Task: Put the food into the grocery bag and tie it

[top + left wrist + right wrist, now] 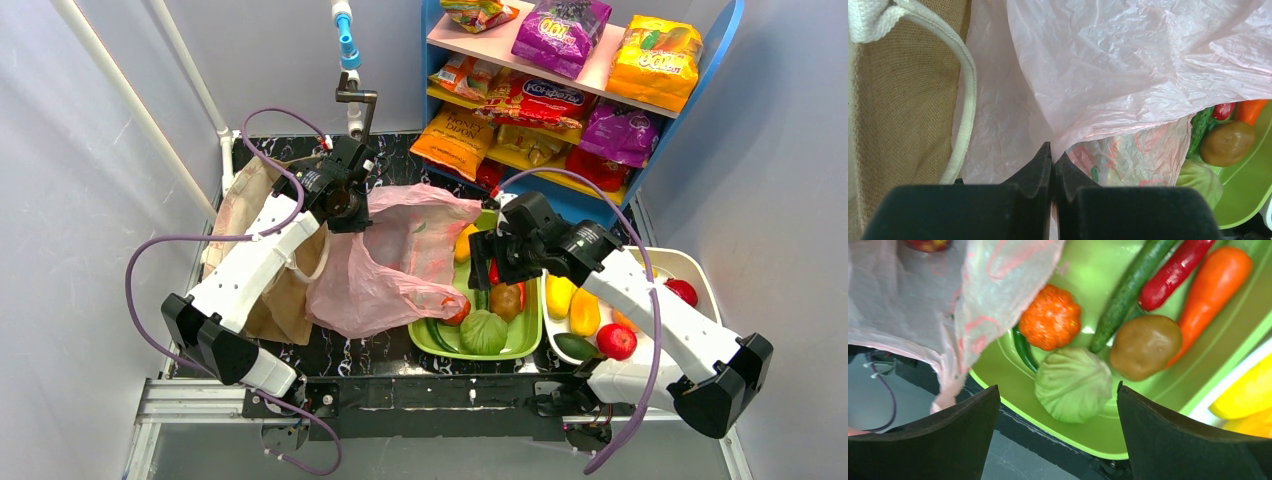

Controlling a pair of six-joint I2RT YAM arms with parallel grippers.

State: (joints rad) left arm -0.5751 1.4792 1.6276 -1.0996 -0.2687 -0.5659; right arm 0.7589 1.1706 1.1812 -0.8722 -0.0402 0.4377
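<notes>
Top view: bright and even, soft light from above, shadows barely there. The glossy black worktop [380, 355] throws back pale streaks at lower centre, and the snack packets [655, 60] glint at upper right. Left wrist view: light glows through the pink bag [1128, 65], every crease sharp, while the left fingers [1035, 172] at the bottom edge sit black and soft. Right wrist view: a white glare spot on the green tray [998, 360] near centre, and the right fingers [948, 440] in the lower corners are dark, featureless, slightly blurred.
</notes>
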